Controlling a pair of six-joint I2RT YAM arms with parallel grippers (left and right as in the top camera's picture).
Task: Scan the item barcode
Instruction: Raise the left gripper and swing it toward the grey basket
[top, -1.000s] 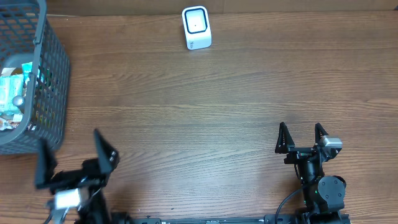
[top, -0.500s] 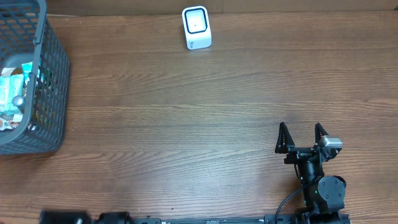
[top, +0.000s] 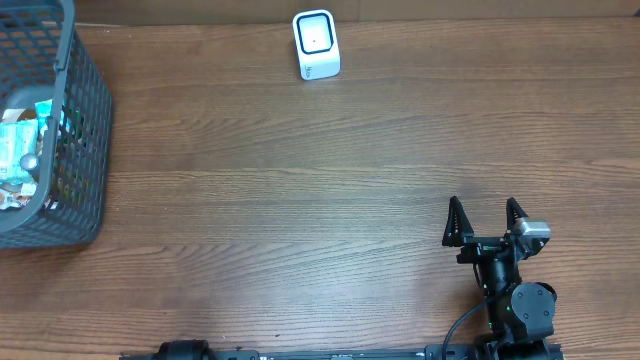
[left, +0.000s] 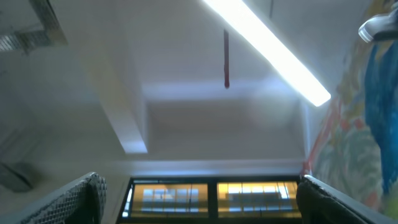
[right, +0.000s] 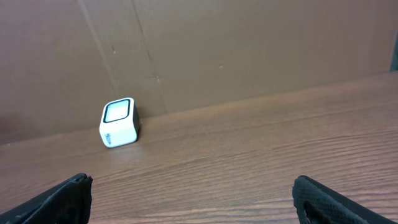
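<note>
Listing hazards, one view at a time.

**Overhead:** The packets (top: 20, 150) to be scanned lie inside the basket (top: 85, 130) at the left edge of the desk (top: 300, 200). The scanner (top: 316, 44) stands at the far edge, well apart from them. The right gripper (top: 482, 208) sits by the near edge toward the right corner, jaws wide and holding nothing. The left gripper is not in this view.
- Risk: the carry from basket to scanner is long, and a weak pinch on a soft packet could drop it.
- Risk: the barcode could end up facing away from the scanner window.

**Left wrist:** The left gripper (left: 199, 205) has its jaws wide and empty. Its camera faces a ceiling light (left: 267, 50), and no desk shows.
- Risk: reaching for the basket from this pose, the fingers may snag the mesh or shove the basket.

**Right wrist:** The scanner is ahead, with bare desk between.
- Risk: the two arms could cross at the scanner.
</note>
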